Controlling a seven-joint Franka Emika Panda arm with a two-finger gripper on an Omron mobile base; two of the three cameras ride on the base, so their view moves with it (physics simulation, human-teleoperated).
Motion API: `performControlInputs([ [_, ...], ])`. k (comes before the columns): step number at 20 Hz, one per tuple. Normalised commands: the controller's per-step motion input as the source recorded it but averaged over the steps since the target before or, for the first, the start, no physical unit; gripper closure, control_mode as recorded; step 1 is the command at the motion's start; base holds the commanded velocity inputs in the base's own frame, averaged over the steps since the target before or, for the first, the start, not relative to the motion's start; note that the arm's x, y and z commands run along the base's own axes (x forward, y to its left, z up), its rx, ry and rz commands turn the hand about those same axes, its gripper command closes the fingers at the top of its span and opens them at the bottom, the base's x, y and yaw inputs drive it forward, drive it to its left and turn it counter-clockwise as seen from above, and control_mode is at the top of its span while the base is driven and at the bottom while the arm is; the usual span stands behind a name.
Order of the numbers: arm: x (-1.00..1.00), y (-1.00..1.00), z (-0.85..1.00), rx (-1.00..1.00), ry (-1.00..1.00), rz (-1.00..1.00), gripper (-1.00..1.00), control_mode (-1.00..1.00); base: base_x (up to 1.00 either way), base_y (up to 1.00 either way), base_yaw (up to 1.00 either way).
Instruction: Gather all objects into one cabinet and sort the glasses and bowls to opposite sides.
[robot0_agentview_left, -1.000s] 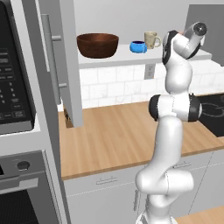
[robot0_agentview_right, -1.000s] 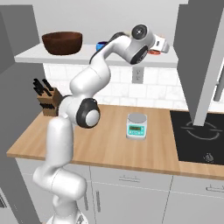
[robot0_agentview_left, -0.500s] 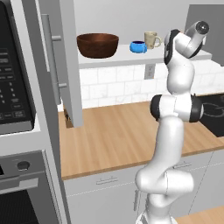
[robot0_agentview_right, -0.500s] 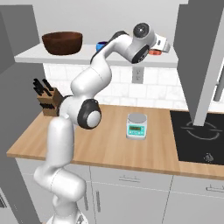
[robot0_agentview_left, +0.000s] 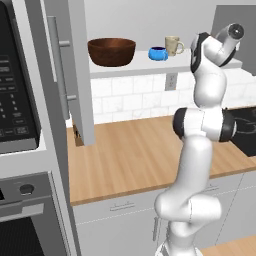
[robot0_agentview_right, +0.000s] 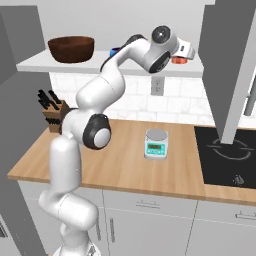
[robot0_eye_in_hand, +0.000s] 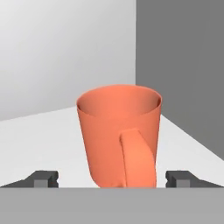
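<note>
the gripper (robot0_eye_in_hand: 112, 179) stands wide open, its fingertips (robot0_eye_in_hand: 43, 178) at 9 and 3 o'clock of the orange mug (robot0_eye_in_hand: 119, 135), holding nothing. the mug sits upright on the white shelf (robot0_eye_in_hand: 39, 140), probably just placed. the left base view adds the beige mug (robot0_agentview_left: 173, 45), the blue bowl (robot0_agentview_left: 158, 53) and the brown bowl (robot0_agentview_left: 111, 51).

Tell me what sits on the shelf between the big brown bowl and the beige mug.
In the left base view, the small blue bowl sits between the dark brown bowl and the beige mug, close beside the mug.
</note>
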Motion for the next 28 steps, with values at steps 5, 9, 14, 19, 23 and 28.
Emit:
performControlInputs([
  [5,-0.31,0.00,-0.16,-0.08,-0.02,-0.03,-1.00,-1.00,0.00,0.00,0.00],
  [9,-0.32,0.02,-0.04,-0.06,-0.04,-0.06,-1.00,-1.00,0.00,0.00,0.00],
  [14,-0.43,0.36,0.03,-0.02,-0.16,-0.01,-1.00,-1.00,0.00,0.00,0.00],
  [19,-0.41,0.28,0.29,0.00,-0.12,0.00,-1.00,-1.00,0.00,0.00,0.00],
  [23,-0.45,0.21,0.21,0.00,-0.01,0.01,-1.00,-1.00,0.00,0.00,0.00],
  [28,-0.27,0.16,0.37,0.00,0.11,0.07,-1.00,-1.00,0.00,0.00,0.00],
])
